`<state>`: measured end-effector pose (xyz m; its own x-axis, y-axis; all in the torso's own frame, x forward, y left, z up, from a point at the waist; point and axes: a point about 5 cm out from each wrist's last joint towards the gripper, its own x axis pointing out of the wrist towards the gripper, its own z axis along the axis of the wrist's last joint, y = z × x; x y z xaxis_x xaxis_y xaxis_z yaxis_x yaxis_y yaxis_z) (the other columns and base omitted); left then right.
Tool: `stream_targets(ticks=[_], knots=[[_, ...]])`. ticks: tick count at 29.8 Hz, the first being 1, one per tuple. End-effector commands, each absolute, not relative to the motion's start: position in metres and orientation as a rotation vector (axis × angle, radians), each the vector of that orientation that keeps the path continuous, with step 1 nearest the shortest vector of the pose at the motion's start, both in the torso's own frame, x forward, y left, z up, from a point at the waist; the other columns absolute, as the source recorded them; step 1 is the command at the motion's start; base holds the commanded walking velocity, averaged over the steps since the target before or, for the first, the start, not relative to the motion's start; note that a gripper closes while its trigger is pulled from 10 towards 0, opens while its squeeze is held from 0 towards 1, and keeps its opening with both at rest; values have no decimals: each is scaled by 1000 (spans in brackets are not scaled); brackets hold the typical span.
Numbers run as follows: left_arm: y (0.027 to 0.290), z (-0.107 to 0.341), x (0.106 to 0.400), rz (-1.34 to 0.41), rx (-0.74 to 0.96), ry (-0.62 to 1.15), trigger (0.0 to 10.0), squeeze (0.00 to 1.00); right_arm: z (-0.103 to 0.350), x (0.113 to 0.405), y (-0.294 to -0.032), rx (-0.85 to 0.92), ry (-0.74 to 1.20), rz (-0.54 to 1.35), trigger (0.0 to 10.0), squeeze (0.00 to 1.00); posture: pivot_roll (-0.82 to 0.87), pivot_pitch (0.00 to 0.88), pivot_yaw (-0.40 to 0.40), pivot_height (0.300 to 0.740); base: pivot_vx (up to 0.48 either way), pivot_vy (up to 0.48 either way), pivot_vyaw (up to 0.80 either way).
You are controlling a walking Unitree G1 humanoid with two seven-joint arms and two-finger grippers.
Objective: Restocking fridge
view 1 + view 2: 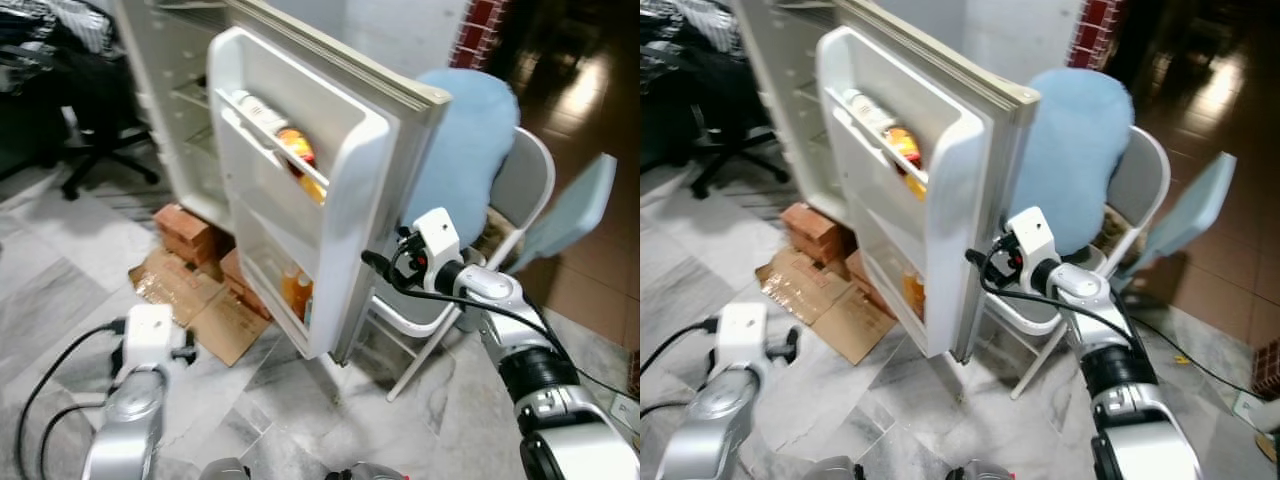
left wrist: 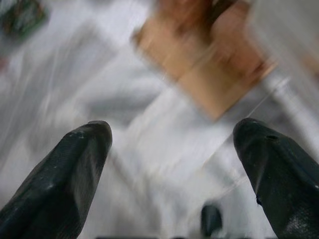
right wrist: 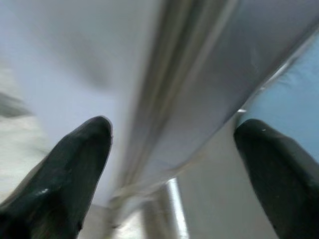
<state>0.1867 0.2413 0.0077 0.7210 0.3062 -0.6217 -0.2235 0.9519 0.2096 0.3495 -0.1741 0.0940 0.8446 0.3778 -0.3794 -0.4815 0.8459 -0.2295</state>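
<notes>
The right claw [image 3: 172, 149] is spread wide, its two black fingers on either side of the outer edge of the open fridge door [image 1: 350, 200], gripping nothing; in the head views it sits right at that edge, low on the door, between the door and the folding chair [image 1: 520, 200] behind it. The left claw [image 2: 172, 164] is likewise spread and empty, held low over the pale marbled floor [image 1: 60, 290], well apart from the fridge. The door is a stiff, moulded white plastic panel with rounded corners and a rubbery gasket along its rim; it should swing on its hinge with little effort but with some weight from its load, and the free vertical edge where the claw now is looks the best place to push or hook it, since the smooth plastic face offers nothing to pinch. The upper door shelf holds a bottle [image 1: 265, 112] lying behind a rail, with something orange beside it; the lower shelf holds orange bottles [image 1: 297, 290], which would rattle if the door were swung hard. Flattened cardboard [image 1: 200, 300] and bricks [image 1: 185, 232] lie at the fridge's foot. A soft light-blue cushion [image 1: 465, 140] drapes the chair's back.
</notes>
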Motion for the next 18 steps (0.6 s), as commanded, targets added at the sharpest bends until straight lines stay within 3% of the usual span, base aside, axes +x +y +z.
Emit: stream_targets(ticks=[1,6,8,10,12,13,14,16,18], knots=[[250,-12,168,327,73,784,10000,0,124,370,-174,-339,206,288,10000,0,151,0,-65,740,0,0,0],[254,-28,150,365,29,839,10000,0,156,387,-159,-224,58,167,10000,0,160,0,-71,740,0,0,0],[257,-35,144,374,26,855,10000,0,176,395,-143,-84,-23,160,10000,0,165,0,-72,740,0,0,0],[260,-43,137,399,25,885,10000,0,194,399,-112,123,-74,277,10000,0,180,0,-81,740,0,0,0],[262,-46,135,406,21,890,10000,0,199,399,-102,176,-84,324,10000,0,180,0,-81,740,0,0,0],[267,-53,130,431,19,911,10000,0,211,387,-68,325,-112,624,10000,0,178,0,-88,740,0,0,0],[269,-55,128,438,22,919,10000,0,212,374,-58,338,-117,791,10000,0,174,0,-88,740,0,0,0],[272,-58,127,443,27,926,10000,0,204,351,-51,309,-89,1008,10000,0,167,0,-88,740,0,0,0],[273,-59,127,440,31,927,10000,0,196,342,-54,283,-60,1063,10000,0,166,0,-88,740,0,0,0]])
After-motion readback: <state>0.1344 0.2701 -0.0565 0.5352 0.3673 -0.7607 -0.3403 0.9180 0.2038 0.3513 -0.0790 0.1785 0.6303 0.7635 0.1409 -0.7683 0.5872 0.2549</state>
